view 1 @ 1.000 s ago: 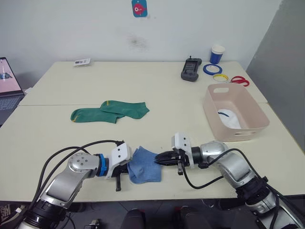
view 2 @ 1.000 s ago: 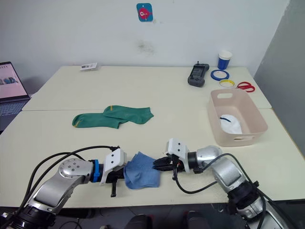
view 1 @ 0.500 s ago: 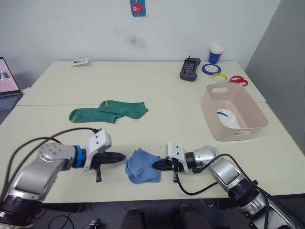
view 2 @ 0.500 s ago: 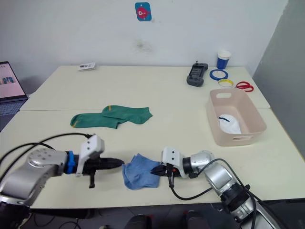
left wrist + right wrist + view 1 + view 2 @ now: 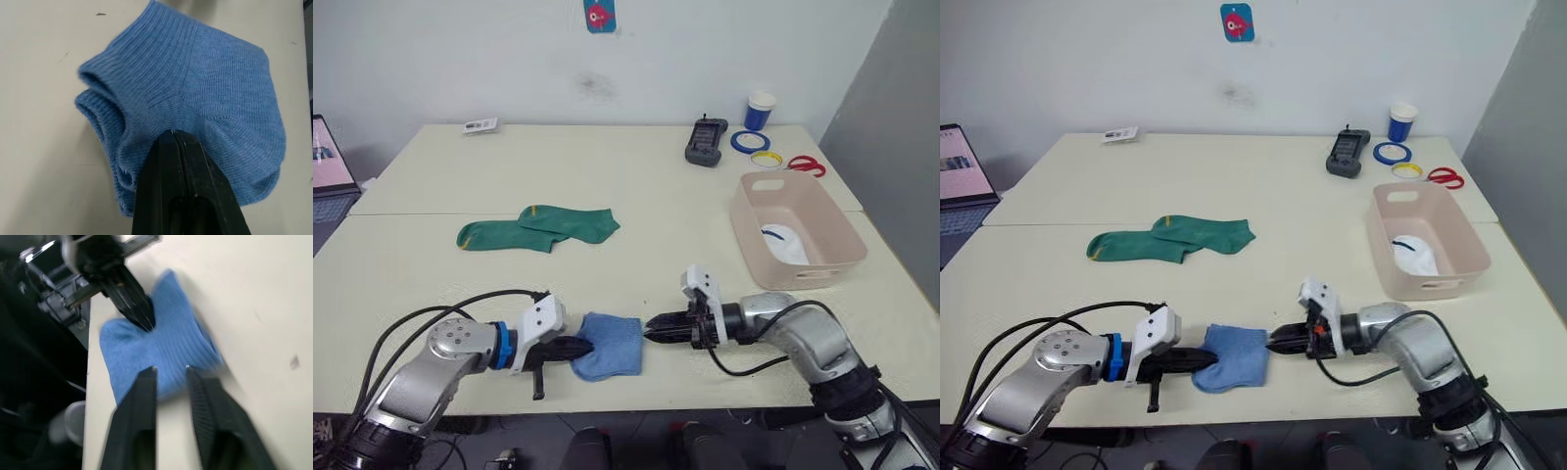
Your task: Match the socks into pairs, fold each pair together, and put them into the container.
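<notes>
White pair (image 5: 783, 243) binned; blue pair (image 5: 610, 345) folded, pressed down by left gripper (image 5: 583, 346); right gripper (image 5: 651, 332) apart; green socks (image 5: 536, 229) left.

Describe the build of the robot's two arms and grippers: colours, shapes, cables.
Both arms are silver-grey metal with rounded joint housings and loose black cables looping alongside. A white boxy module sits at each wrist. The left gripper has a blue ring behind its module. The right gripper ends, like the left, in two slim, tapered black fingers.
</notes>
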Controlling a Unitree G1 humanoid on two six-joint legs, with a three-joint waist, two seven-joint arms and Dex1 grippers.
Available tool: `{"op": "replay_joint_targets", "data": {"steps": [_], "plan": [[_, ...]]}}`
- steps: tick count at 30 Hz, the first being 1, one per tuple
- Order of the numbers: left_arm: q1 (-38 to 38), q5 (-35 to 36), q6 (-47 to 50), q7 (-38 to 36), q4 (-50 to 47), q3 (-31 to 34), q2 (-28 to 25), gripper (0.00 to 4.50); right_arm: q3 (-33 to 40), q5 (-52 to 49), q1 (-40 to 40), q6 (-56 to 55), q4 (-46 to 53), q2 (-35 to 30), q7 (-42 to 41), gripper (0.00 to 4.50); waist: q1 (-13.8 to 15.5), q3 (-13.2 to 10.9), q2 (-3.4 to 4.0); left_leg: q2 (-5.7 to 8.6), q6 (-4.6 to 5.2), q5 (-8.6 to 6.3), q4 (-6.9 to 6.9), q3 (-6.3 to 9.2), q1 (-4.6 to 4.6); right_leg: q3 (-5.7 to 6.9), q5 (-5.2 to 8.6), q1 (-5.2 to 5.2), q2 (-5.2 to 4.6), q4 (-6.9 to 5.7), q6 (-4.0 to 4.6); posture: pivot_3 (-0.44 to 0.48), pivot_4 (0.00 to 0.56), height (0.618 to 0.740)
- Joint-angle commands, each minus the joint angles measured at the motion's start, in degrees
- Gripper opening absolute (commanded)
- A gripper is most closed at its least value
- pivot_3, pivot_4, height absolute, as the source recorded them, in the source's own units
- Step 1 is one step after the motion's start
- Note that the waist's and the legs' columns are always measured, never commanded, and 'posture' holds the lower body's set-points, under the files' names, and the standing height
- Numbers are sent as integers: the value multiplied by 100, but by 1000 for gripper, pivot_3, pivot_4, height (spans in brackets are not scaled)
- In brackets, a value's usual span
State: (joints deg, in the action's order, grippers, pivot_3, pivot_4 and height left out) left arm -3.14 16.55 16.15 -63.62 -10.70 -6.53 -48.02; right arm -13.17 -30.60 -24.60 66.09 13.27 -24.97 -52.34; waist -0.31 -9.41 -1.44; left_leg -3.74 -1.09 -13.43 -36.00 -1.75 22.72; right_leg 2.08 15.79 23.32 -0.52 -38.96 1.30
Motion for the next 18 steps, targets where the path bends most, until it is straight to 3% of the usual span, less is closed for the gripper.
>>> {"op": "replay_joint_targets", "data": {"steps": [1,6,18], "plan": [[2,-245,-109,88,425,-65,63,0,478,-408,-202,1478,152,258,585,2794,-1,0,0,0,0,0,1,1,0,0,0,0,0,0,0,0,150,740],[124,-279,-171,97,477,-130,80,0,1174,-593,-498,2603,-387,1261,1332,4278,-16,6,6,0,1,0,2,3,-3,0,0,0,3,-3,-1,0,150,740],[128,-244,-113,120,407,-89,52,0,1487,-1532,-838,2641,-1678,2521,2502,4278,-67,9,10,-1,2,0,4,-1,-3,1,-1,-3,10,-2,-3,0,150,740]]}}
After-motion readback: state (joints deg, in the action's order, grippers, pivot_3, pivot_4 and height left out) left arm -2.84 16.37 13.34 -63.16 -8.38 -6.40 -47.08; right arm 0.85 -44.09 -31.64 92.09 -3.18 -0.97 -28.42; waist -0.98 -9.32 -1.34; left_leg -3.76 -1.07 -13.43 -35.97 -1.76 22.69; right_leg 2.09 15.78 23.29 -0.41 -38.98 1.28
